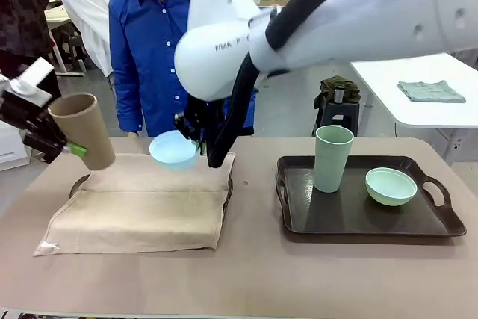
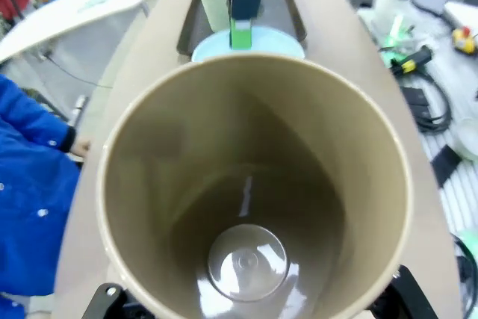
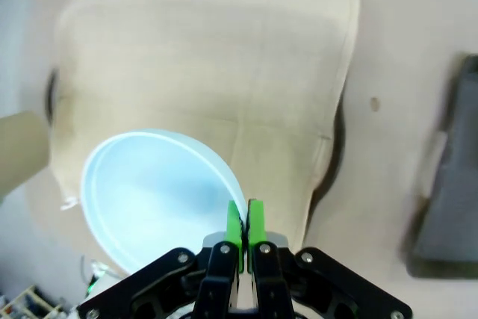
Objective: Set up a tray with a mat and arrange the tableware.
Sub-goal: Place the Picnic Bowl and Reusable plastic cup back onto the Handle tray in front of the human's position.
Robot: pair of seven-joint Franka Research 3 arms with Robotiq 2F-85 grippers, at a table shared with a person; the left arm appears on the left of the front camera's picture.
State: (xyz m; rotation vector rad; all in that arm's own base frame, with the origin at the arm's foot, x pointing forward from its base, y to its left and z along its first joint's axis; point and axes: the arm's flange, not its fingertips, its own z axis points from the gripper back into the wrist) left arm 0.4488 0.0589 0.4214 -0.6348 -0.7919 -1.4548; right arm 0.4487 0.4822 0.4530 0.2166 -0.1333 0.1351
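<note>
Here, the left jaws stand spread wide around the tan cup (image 1: 82, 128), gripping its wall and holding it tilted, mouth up and to the left, clear of the surface (image 1: 254, 267) by the far left corner of the mat (image 1: 142, 207). The right jaws are pinched almost together on the rim of the light blue bowl (image 1: 173, 149), which hangs above the mat's far edge, mouth up. The beige mat lies spread over a dark tray (image 1: 77, 184), whose rim peeks out at both far corners. A second dark tray (image 1: 358, 218) sits well to the right and carries the pale green cup (image 1: 332, 158), upright at its far left, and the pale green bowl (image 1: 390, 186) just beside it, apart from the cup. A person in a blue shirt (image 1: 149, 57) stands at the far side of the surface, behind the mat.
</note>
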